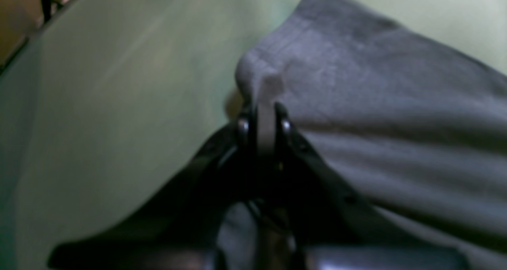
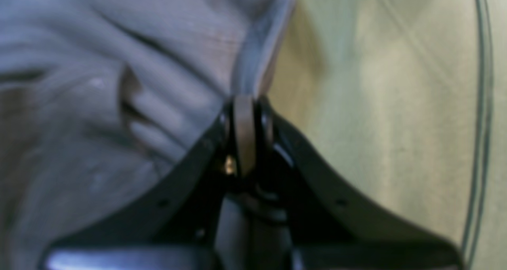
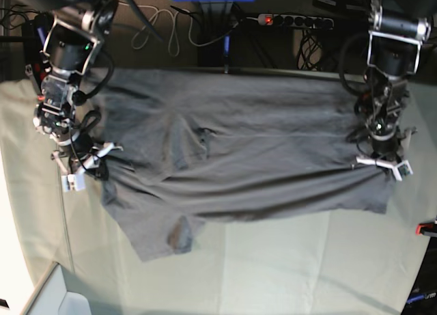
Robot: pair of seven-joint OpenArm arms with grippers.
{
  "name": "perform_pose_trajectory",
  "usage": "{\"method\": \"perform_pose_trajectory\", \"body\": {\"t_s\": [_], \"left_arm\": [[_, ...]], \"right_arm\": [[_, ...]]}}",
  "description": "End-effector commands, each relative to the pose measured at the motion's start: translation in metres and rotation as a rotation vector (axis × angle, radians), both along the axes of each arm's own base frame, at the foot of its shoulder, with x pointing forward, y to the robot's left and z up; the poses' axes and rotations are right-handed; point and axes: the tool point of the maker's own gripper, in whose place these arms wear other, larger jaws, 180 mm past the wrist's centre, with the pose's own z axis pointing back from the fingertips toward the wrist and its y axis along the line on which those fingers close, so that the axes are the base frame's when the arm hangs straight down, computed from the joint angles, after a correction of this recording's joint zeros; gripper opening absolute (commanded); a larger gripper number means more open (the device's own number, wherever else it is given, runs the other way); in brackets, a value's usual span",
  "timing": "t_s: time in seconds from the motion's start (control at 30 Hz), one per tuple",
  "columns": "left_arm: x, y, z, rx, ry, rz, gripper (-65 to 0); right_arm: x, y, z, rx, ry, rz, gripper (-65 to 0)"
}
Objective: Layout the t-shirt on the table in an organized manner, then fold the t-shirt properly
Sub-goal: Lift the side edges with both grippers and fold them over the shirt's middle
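Right now the left claw is clenched on a fold of the t-shirt, its two dark fingers pressed together with grey cloth bunched up between them. From its own camera the fabric runs away to the right in long soft ridges, with bare counter to the left. The right claw is likewise clamped on the shirt's edge, a hemmed strip rising straight out of its tips, the rest of the cloth heaped in folds on the left and pale green counter on the right.

Seen from the front, the left claw sits at the right-hand end of the shirt and the right claw at the left-hand end, well apart. The t-shirt is stretched between them across the middle of the counter, spread wide but creased, with a lower flap hanging down toward the near side at the left. A red clamp shows at the counter's right edge, and a power strip with cables lies beyond the far edge.
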Motion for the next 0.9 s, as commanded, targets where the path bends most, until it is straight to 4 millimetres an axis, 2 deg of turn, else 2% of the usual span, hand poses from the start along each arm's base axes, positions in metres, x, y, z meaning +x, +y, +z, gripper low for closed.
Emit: {"method": "perform_pose_trajectory", "body": {"t_s": [0.0, 0.1, 0.3, 0.43, 0.57, 0.73, 0.87], "left_arm": [[0.011, 0.007, 0.022, 0.033, -0.068, -0.003, -64.8], [0.006, 0.004, 0.029, 0.037, -0.093, -0.019, -64.8], [0.004, -0.006, 0.038, 0.035, -0.126, -0.049, -64.8], [-0.01, -0.01, 0.03, 0.033, -0.106, -0.06, -64.8], [-0.026, -0.011, 0.028, 0.03, -0.102, -0.064, -64.8], [-0.044, 0.015, 0.039, 0.025, -0.14, 0.026, -64.5], [-0.047, 0.017, 0.04, 0.027, -0.142, 0.033, -63.3]], "right_arm": [[0.009, -0.012, 0.025, -0.005, -0.09, -0.018, -65.0], [-0.007, -0.018, 0.037, -0.015, -0.131, -0.032, -65.0], [-0.046, -0.024, 0.039, 0.005, -0.143, -0.059, -65.0], [-0.065, -0.031, 0.033, -0.004, -0.119, -0.058, -65.0], [-0.07, -0.033, 0.03, -0.005, -0.107, -0.063, -65.0], [-0.07, -0.033, 0.03, -0.004, -0.108, -0.064, -65.0], [-0.07, -0.031, 0.029, -0.005, -0.106, -0.059, -65.0]]}}
